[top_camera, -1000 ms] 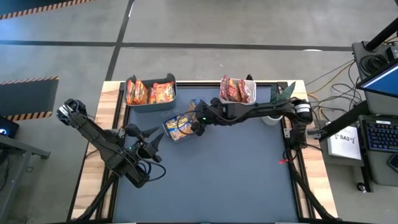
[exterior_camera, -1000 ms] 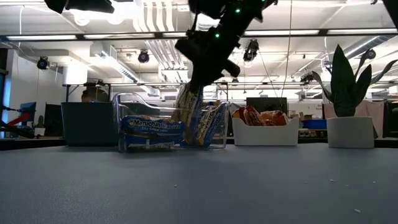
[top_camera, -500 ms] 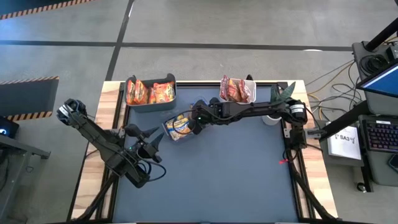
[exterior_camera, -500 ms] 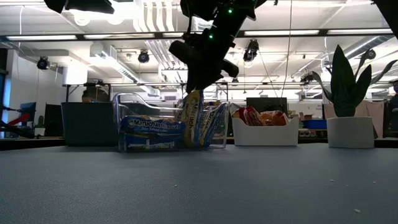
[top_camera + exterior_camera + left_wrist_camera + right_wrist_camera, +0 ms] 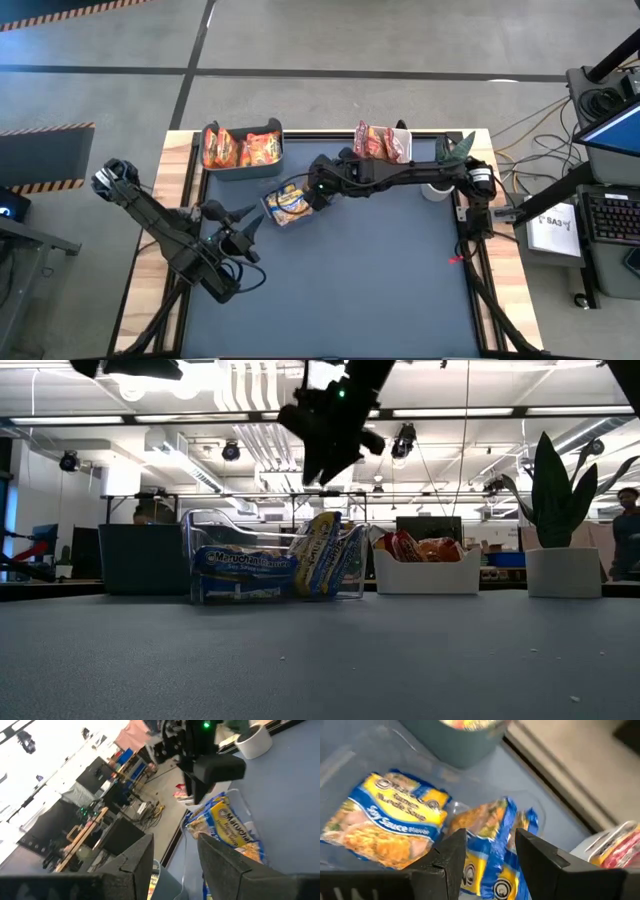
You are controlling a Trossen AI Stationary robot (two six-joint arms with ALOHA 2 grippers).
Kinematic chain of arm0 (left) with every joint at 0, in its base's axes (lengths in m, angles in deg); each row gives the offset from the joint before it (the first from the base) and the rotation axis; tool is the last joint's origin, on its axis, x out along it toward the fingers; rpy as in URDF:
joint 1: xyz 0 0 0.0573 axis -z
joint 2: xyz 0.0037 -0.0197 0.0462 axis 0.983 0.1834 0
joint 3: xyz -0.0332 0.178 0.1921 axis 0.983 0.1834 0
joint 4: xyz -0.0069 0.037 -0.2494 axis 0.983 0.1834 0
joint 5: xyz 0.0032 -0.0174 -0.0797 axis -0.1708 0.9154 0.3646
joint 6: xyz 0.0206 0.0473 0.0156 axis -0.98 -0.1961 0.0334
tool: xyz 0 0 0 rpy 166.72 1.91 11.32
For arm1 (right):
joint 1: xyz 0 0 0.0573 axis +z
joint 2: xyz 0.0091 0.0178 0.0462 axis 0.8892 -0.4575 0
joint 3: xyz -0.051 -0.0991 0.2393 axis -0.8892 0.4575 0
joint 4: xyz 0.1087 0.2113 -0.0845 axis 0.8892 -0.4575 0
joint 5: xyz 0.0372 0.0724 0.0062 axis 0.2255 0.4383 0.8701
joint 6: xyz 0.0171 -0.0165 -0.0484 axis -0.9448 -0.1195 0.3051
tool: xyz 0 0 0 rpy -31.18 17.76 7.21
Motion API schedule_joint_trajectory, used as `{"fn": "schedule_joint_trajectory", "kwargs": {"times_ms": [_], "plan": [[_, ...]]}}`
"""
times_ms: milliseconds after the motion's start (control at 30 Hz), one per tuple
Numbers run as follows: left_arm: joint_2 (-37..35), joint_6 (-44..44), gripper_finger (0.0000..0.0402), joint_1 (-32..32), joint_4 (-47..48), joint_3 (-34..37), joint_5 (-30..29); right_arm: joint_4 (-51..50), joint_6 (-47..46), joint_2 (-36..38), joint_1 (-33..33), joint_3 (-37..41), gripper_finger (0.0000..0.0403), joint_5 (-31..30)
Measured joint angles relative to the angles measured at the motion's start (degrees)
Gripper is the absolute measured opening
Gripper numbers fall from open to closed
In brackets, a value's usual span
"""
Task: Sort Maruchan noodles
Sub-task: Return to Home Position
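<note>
Blue-yellow Maruchan packets (image 5: 289, 203) sit in a clear bin (image 5: 215, 525): one lies flat (image 5: 240, 563), and others (image 5: 320, 552) stand on edge, leaning against the bin's right wall. Orange packets (image 5: 240, 150) fill the teal bin (image 5: 243, 170), and dark red packets (image 5: 380, 143) fill the white bin (image 5: 425, 576). My right gripper (image 5: 325, 455) hangs open above the clear bin, with the packets (image 5: 492, 845) below its fingers. My left gripper (image 5: 240, 217) waits open near the table's left edge.
A potted plant in a white pot (image 5: 565, 572) stands near the table's far right corner. The teal and white bins line the far edge. The dark mat (image 5: 370, 280) stretches toward the near edge. Desks and monitors fill the room behind.
My right gripper lowered a blue-yellow packet on edge into the clear bin, let go of it and rose clear. The packet now leans against the other upright packets in the bin.
</note>
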Motion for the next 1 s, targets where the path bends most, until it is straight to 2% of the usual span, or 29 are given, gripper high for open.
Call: {"fn": "schedule_joint_trajectory", "kwargs": {"times_ms": [133,267,433,600,700,800,867,1000], "plan": [[-0.07,0.21,0.0137,4.67,0.02,1.48,-0.94,3.49,6.45,2.10,3.05,1.78,0.0148,-2.35],[-1.10,4.16,0.0137,11.04,0.70,4.12,-6.39,8.47,11.57,5.98,6.79,6.58,0.0135,0.55],[-4.69,13.41,0.0124,17.25,2.14,7.10,-7.76,21.21,14.05,13.30,11.11,18.11,0.0119,2.11],[-7.72,18.19,0.0091,18.27,1.63,10.12,-5.33,33.65,20.71,21.17,13.79,32.75,0.0105,1.51],[-8.36,18.99,0.0067,17.38,-1.45,10.87,-1.78,34.73,21.87,25.20,14.44,38.69,0.0097,-4.82],[-8.27,19.06,0.0040,16.41,-6.62,11.46,1.42,32.30,12.06,29.34,14.28,43.25,0.0088,-8.16],[-7.34,18.51,0.0020,16.19,-11.53,12.43,2.47,31.87,11.08,31.67,14.57,46.38,0.0083,-6.44],[-5.16,10.48,0.0005,16.25,-25.22,15.56,2.84,33.50,11.73,36.77,14.76,52.25,0.0082,2.42]]}}
